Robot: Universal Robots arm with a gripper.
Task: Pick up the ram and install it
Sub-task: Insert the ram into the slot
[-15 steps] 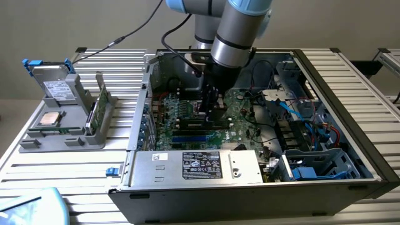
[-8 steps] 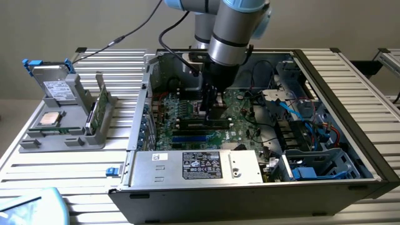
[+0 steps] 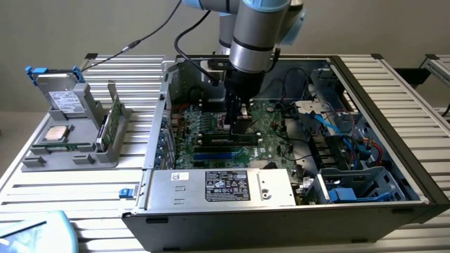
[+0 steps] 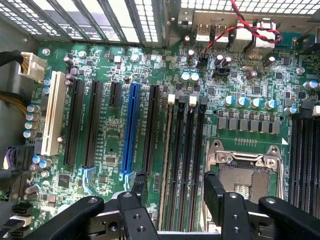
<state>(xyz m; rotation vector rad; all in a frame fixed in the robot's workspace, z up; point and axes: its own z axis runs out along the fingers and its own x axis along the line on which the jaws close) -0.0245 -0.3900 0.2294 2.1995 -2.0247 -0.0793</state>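
Dark green and thin, the ram stands on its long edge in a slot of a grey holder, on the slatted metal worktop at the exterior view's left, outside the computer case. Nothing touches it. Just behind it in the same holder lies a square silver processor chip, and behind that, farther back, a boxy silver drive with a white label stands upright.

The gripper is well apart from the ram, lowered inside the open computer case over the green motherboard. In the wrist view the gripper has its two black fingers spread wide, with nothing between them. They straddle a bank of long black memory slots with white latches at the far ends. Whether a stick already sits in one of those slots I cannot tell.

Beside the slots on one side is the bare processor socket in its metal frame; on the other are a blue expansion slot, several black ones and a white one. At the near edge of the case lies a silver power supply with a dark label, and blue and red cables run along the exterior view's right side.
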